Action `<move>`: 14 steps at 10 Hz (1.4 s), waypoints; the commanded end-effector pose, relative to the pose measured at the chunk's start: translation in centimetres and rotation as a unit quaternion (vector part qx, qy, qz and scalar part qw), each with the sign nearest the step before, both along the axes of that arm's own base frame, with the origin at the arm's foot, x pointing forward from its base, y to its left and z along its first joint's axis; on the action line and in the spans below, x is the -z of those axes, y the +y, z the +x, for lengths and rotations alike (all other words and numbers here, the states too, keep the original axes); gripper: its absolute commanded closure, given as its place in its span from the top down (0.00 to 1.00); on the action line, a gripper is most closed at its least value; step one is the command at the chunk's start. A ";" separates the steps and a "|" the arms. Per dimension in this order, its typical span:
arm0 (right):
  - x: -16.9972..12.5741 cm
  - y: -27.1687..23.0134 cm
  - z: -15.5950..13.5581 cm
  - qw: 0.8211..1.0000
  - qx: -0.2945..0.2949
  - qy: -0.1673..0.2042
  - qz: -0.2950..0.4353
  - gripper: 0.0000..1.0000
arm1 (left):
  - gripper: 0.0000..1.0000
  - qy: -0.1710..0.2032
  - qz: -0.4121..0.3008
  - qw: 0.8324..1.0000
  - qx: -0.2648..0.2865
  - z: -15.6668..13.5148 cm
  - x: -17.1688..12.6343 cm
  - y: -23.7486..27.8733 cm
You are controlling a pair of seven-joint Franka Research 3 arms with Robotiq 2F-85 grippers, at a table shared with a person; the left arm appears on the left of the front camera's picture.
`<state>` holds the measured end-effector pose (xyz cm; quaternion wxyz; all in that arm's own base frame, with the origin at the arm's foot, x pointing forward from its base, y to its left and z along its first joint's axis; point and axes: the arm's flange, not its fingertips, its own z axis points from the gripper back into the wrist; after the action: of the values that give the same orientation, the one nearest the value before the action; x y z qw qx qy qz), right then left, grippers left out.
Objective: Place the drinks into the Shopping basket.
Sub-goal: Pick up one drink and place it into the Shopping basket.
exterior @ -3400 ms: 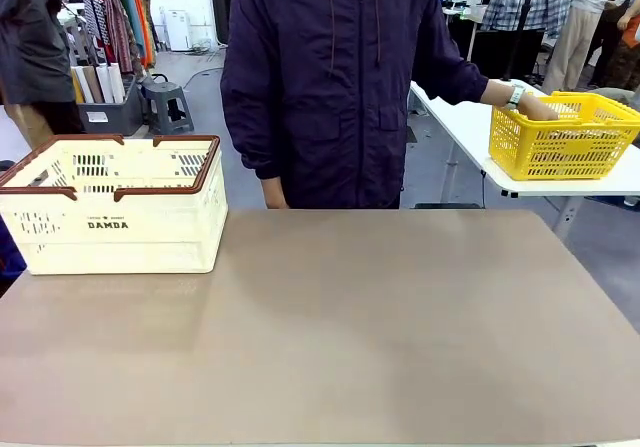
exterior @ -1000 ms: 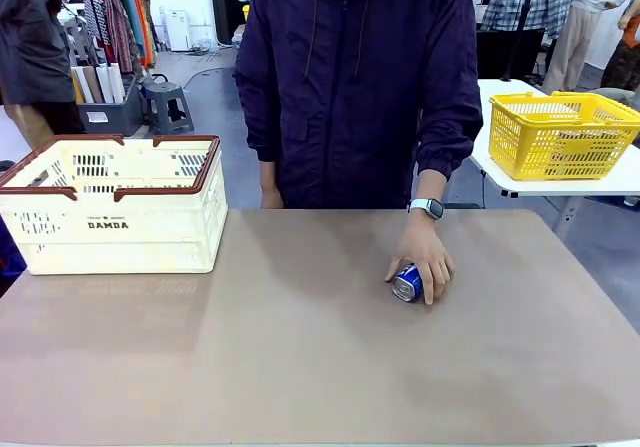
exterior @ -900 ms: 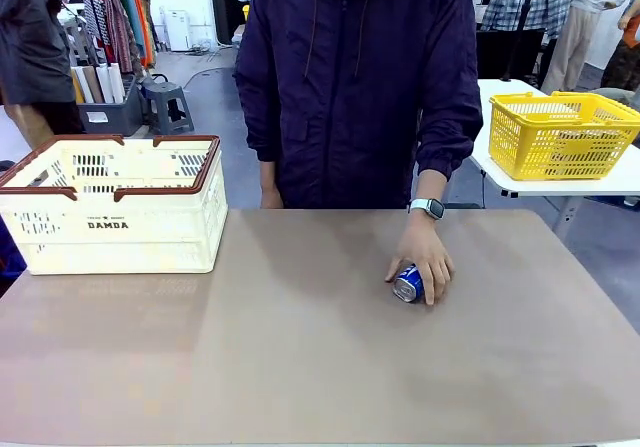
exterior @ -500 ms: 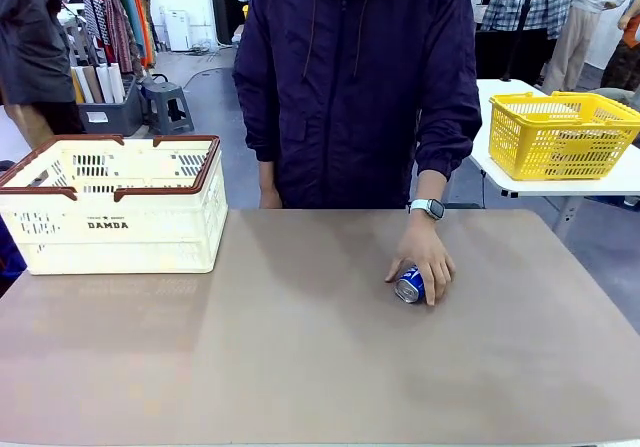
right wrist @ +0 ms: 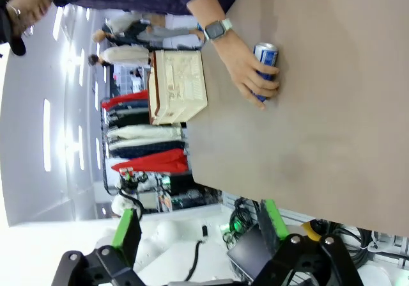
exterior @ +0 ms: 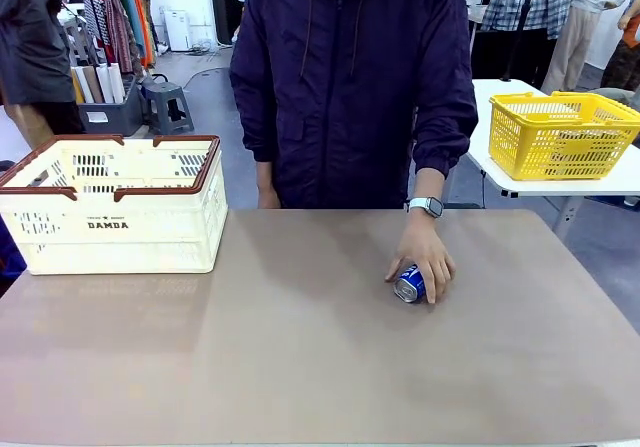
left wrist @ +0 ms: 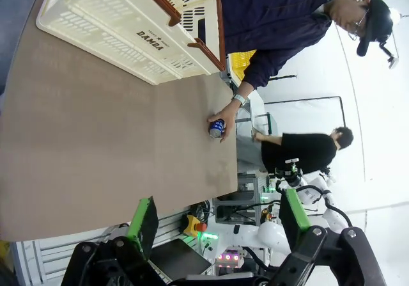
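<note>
While the person's hand point(exterior: 428, 260) covers the small blue-and-white aluminium drink can point(exterior: 407, 286), lying on its side toward three o'clock on the brown table point(exterior: 300, 357), likely to stop it rolling, my left gripper point(left wrist: 217, 222) and right gripper point(right wrist: 198, 225) hang clear, jaws wide apart, holding nothing; the cream slotted plastic shopping basket point(exterior: 110, 242) with brown rim stands at ten o'clock, well apart from the can.

Blue drink can point(exterior: 406, 286) on its side, right of centre — cream slotted Shopping basket point(exterior: 110, 229), brown-rimmed, upright, far left
</note>
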<state>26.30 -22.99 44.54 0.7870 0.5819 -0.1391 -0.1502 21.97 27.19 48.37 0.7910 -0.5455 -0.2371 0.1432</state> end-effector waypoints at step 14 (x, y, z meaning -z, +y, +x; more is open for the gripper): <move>-1.2 -9.4 -2.5 0.994 0.071 -0.019 -0.081 1.00 | 1.00 -0.009 -0.004 1.000 0.002 -0.1 -0.3 0.1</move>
<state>22.14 -33.99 45.28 0.8103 0.5149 -0.1952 -0.2006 22.00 27.22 48.39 0.7918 -0.5445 -0.2361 0.1443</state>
